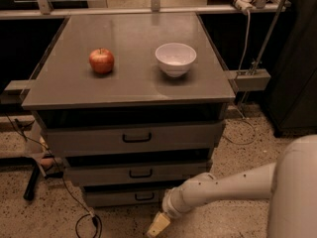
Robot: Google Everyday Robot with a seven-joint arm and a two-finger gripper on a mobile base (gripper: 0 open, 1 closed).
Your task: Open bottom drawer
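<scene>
The bottom drawer (111,198) is the lowest and narrowest of three grey drawer fronts in the cabinet. It sits pushed in, with a small black loop handle (144,196) at its centre. My gripper (158,225) hangs just above the floor, in front of that handle and a little below and right of it, not touching it. A cream-coloured tip shows at its end. The white arm (228,187) reaches in from the lower right.
The middle drawer (99,174) and the wide top drawer (89,140) are shut above it. A red apple (101,61) and a white bowl (175,58) stand on the cabinet top. Cables (84,222) lie on the floor at left. A dark cabinet (297,58) stands at right.
</scene>
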